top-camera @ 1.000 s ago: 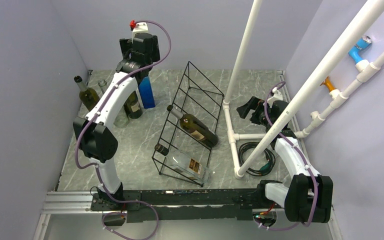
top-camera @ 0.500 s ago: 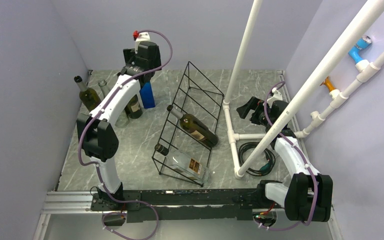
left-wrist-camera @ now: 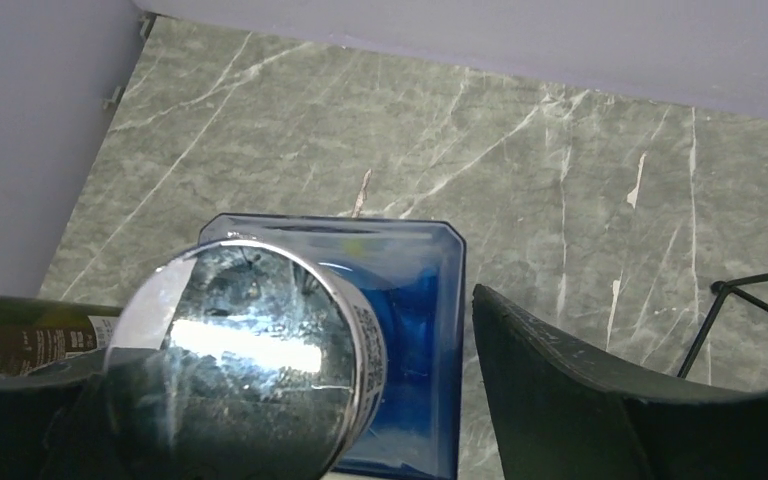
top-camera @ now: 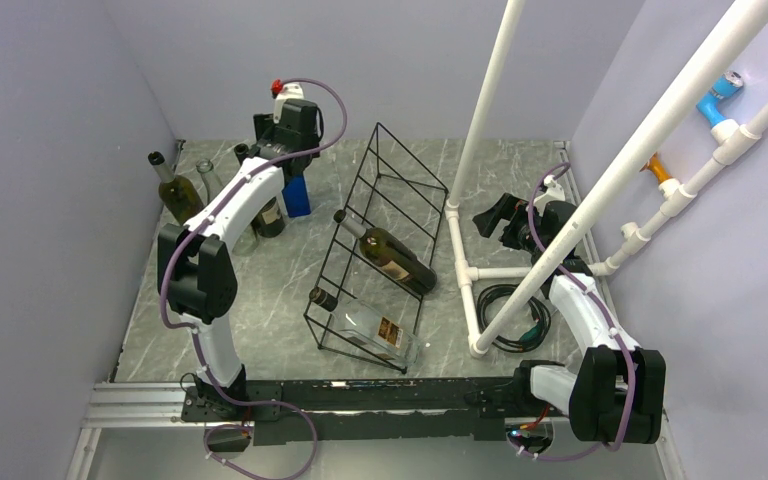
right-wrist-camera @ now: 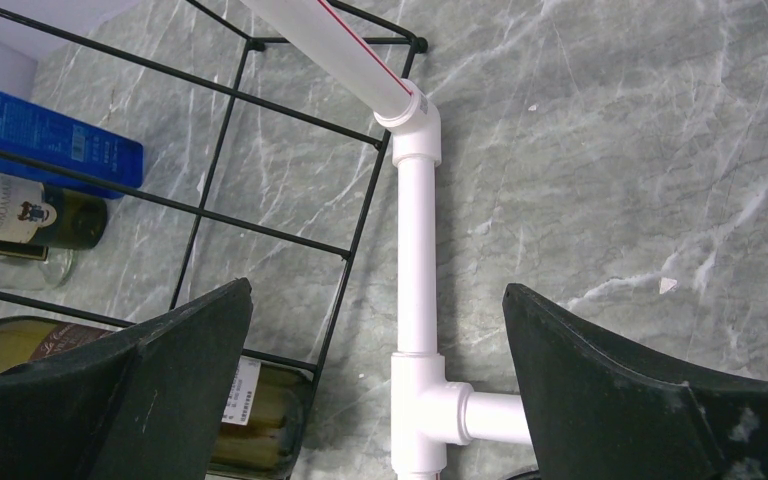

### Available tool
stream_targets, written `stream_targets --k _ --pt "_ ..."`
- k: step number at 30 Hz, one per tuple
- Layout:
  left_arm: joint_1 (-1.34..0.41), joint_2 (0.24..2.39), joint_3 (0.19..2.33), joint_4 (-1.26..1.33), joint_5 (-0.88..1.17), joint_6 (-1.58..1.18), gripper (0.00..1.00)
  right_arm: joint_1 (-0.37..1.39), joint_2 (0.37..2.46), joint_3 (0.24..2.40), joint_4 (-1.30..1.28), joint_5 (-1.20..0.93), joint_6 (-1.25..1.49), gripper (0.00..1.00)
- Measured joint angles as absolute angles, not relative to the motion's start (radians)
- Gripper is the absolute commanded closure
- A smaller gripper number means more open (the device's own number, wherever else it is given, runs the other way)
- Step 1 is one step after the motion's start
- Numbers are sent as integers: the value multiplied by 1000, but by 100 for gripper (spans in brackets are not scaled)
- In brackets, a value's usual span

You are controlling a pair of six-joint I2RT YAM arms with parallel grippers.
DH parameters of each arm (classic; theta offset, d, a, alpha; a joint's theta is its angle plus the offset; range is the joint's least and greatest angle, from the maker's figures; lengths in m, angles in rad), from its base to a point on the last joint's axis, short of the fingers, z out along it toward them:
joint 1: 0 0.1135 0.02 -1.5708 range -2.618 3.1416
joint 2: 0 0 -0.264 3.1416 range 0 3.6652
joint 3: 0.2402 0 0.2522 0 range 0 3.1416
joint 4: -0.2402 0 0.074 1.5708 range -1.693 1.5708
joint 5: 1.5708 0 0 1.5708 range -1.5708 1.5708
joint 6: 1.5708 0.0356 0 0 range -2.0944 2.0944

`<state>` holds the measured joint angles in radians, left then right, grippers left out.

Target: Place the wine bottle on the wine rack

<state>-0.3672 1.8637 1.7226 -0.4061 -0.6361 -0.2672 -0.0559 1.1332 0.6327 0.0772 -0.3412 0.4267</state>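
The black wire wine rack (top-camera: pixel 385 215) stands mid-table with a dark bottle (top-camera: pixel 392 257) and a clear bottle (top-camera: pixel 368 326) lying in its lower openings. At the back left stands a blue square bottle (top-camera: pixel 297 195) with a silver cap (left-wrist-camera: pixel 245 355). My left gripper (top-camera: pixel 286 160) is above it. In the left wrist view this gripper (left-wrist-camera: pixel 280 345) is open with the cap between the fingers, close to the left one, and a gap to the right finger (left-wrist-camera: pixel 580 390). My right gripper (top-camera: pixel 490 215) is open and empty right of the rack, over a white pipe (right-wrist-camera: pixel 416 270).
A dark labelled bottle (top-camera: pixel 266 216), a green bottle (top-camera: pixel 174 190) and a clear glass (top-camera: pixel 206 172) stand beside the blue one. A white pipe frame (top-camera: pixel 465 255) and a coiled cable (top-camera: pixel 508 305) lie right of the rack. Walls close in on the left, back and right.
My left gripper has moved slightly right and down onto the blue bottle's cap. The right arm has not moved.
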Motion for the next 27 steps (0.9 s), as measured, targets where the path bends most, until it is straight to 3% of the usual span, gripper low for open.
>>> stream_targets --k 4,11,15,23,27 --pt "-367 1863 1703 -398 -641 -266 26 -56 1133 633 77 -341 427 0" --pt "-369 1860 1689 -356 -631 -279 48 -56 1133 633 77 -341 427 0" --pt "-373 1839 1660 -339 -633 -279 69 -56 1133 633 77 -341 427 0" --pt "-367 1835 1685 -384 -607 -279 98 -56 1133 633 77 -341 427 0" --pt "-360 1835 1725 -430 -594 -284 100 -56 1135 633 78 -341 427 0"
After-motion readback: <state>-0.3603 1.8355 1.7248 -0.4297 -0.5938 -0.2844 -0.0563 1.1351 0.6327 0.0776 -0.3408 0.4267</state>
